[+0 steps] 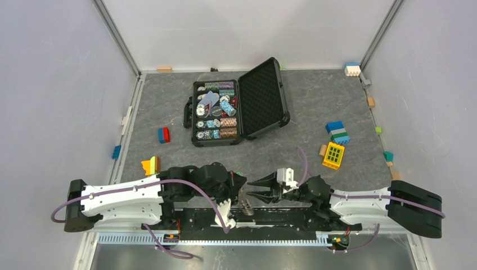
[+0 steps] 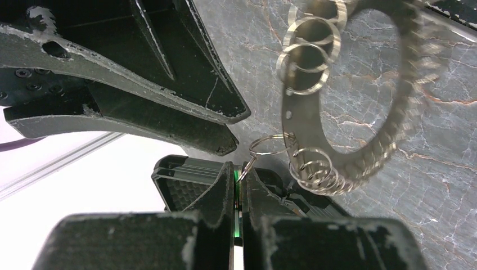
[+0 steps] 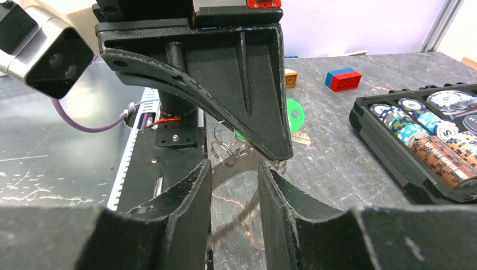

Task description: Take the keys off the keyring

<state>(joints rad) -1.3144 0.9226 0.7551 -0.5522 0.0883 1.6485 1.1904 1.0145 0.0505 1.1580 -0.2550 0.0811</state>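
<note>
Keyring between the two grippers, lower centre of the top view, over a grey marbled table [image 1: 315,107] with plain white walls [image 1: 242,28].

Pinched shut in the left gripper [image 2: 236,171]: a green tag [image 2: 235,194] (a mere sliver between the pads), joined by thin wire rings to the flat metal keyring [image 2: 297,121], upper right of the left wrist view; keys [image 2: 394,152] blurred into a toothed fringe. Right gripper [image 3: 235,169] part open, holding nothing. Open black case [image 1: 264,95] well apart, upper centre, with marbled surface showing between.
</note>
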